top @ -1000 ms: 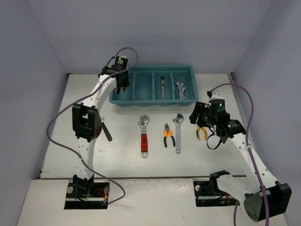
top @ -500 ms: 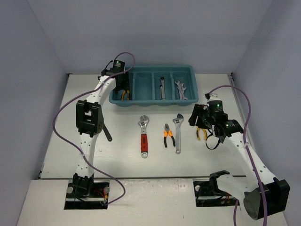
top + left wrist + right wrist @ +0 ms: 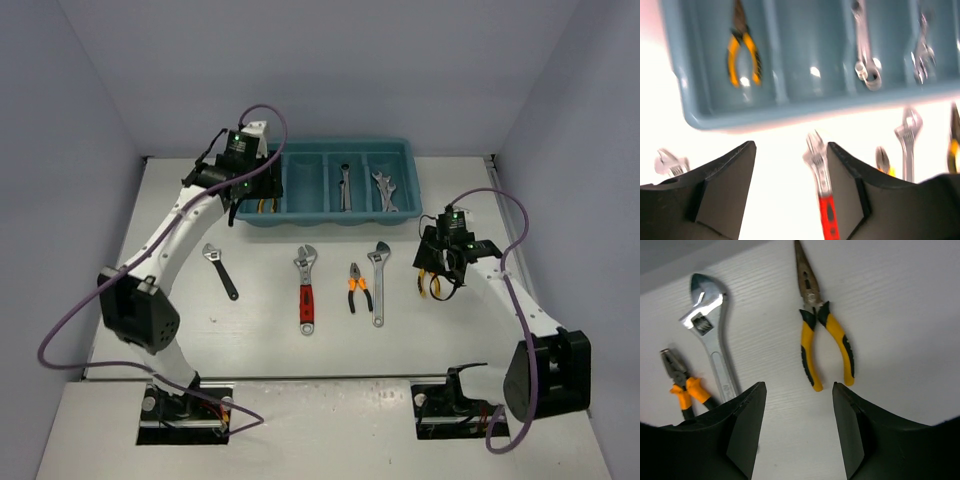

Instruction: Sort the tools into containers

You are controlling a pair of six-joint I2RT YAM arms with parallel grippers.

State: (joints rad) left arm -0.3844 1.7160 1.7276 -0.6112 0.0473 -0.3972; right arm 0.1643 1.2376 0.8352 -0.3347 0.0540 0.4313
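Observation:
The teal tray (image 3: 322, 217) stands at the back of the table with four containers. Yellow-handled pliers (image 3: 266, 203) lie in the leftmost one, two spanners (image 3: 345, 187) in the third and spanners (image 3: 384, 192) in the fourth. My left gripper (image 3: 240, 200) hovers open and empty by the tray's left front corner; its wrist view shows the pliers (image 3: 742, 52) resting in the tray (image 3: 790, 112). My right gripper (image 3: 797, 425) is open just short of the handles of yellow pliers (image 3: 822, 325) on the table, not touching them. A red-handled wrench (image 3: 306, 288) lies in the middle.
Along the table in front of the tray lie a black adjustable wrench (image 3: 220, 270), orange-handled pliers (image 3: 359, 287) and a silver adjustable wrench (image 3: 378, 283). The right wrist view shows that silver wrench (image 3: 710, 335) and the orange pliers (image 3: 682, 382) left of the yellow ones.
My left gripper opened, left the yellow pliers in the leftmost compartment and rose and drew back toward the front. My right gripper came down and closer over the yellow pliers on the table.

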